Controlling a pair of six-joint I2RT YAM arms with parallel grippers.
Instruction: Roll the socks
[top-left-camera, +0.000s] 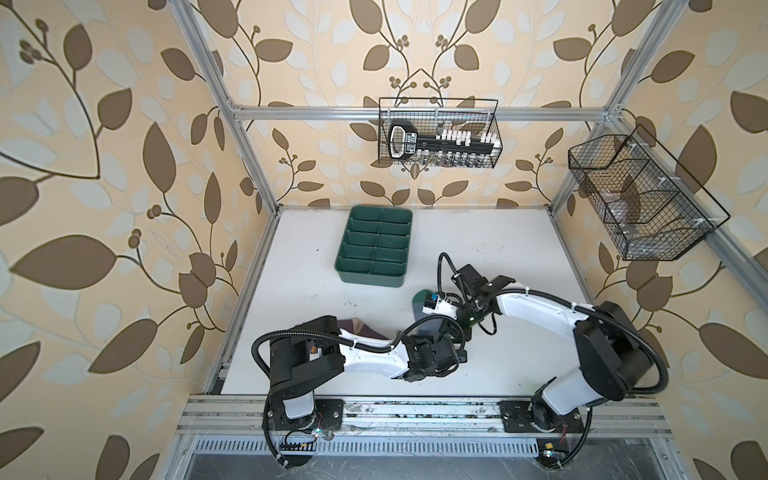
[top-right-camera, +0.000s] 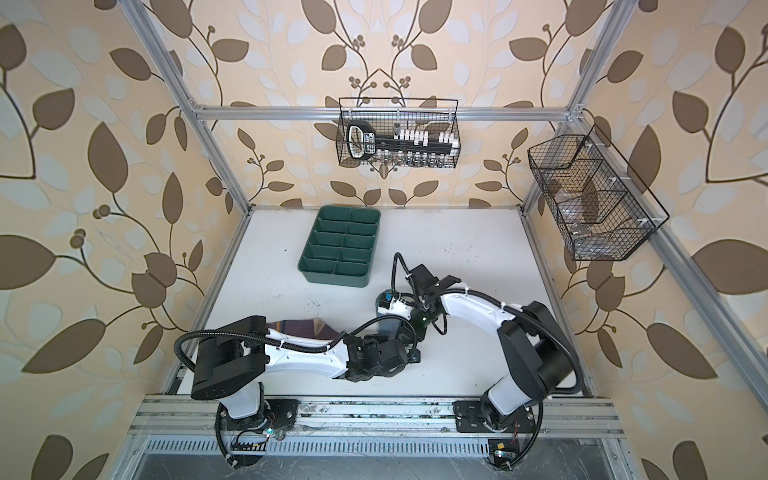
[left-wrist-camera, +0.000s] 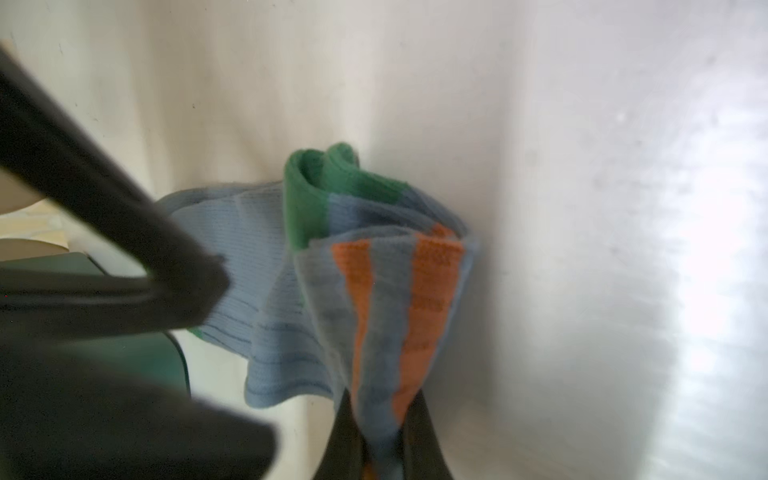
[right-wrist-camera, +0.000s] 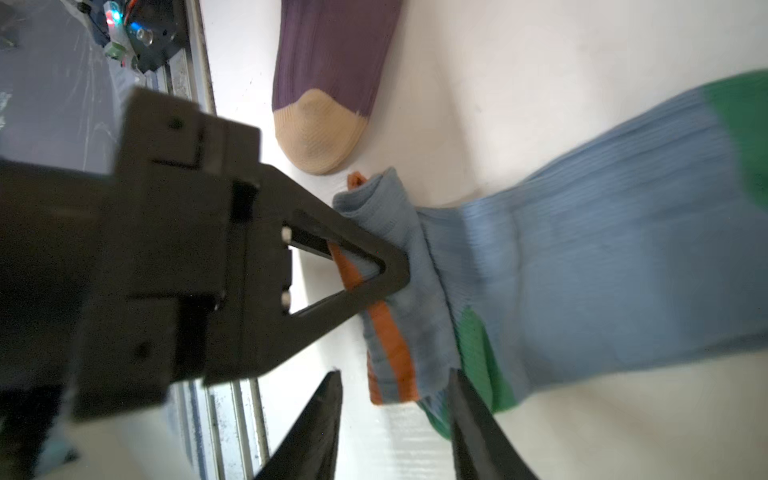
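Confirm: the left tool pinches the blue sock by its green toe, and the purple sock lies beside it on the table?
Not the toe. The left tool pinches the blue sock by its rolled, orange-striped cuff end, as the left wrist view shows. The purple sock does lie beside it on the table.

A robot lab cell: aluminium frame (top-left-camera: 316, 112), leaf-wallpaper panels (top-left-camera: 104, 124), white tabletop (top-left-camera: 498, 249).

Two socks (right-wrist-camera: 332, 54) (right-wrist-camera: 602, 282), one green tray (top-left-camera: 370, 279), two wire baskets (top-left-camera: 440, 164) (top-left-camera: 640, 199), two arms (top-left-camera: 374, 357) (top-left-camera: 540, 307).
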